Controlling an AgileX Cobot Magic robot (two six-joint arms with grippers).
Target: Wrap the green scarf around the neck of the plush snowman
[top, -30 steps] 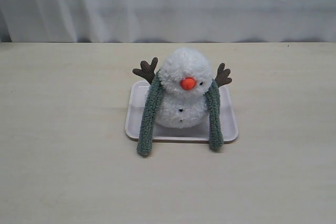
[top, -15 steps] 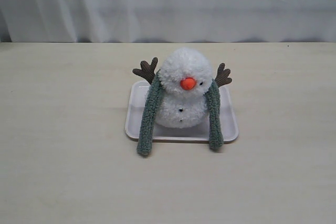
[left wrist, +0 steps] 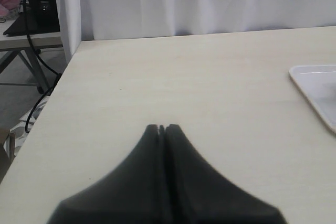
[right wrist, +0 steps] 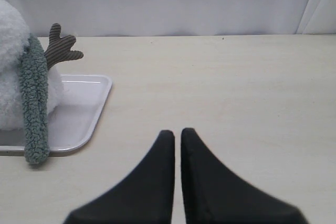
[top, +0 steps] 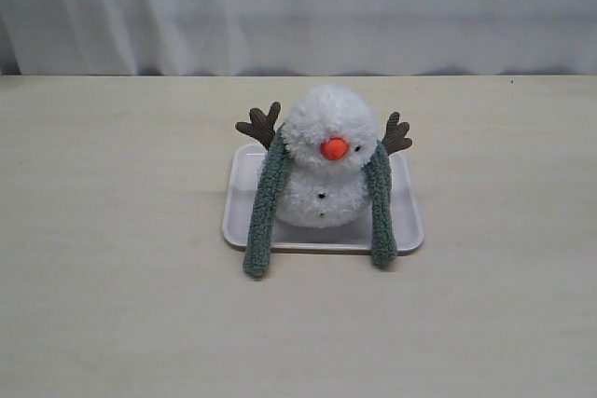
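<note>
The plush snowman sits upright on a white tray in the exterior view. The green scarf lies behind its neck, and both ends hang down in front, one on each side, past the tray's near rim. Neither gripper shows in the exterior view. In the left wrist view my left gripper is shut and empty above bare table, with only a tray corner showing. In the right wrist view my right gripper is shut and empty, well apart from the snowman and one scarf end.
A white curtain hangs behind the table's far edge. In the left wrist view the table's side edge drops off towards a second table with cables. The tray lies off to one side of my right gripper.
</note>
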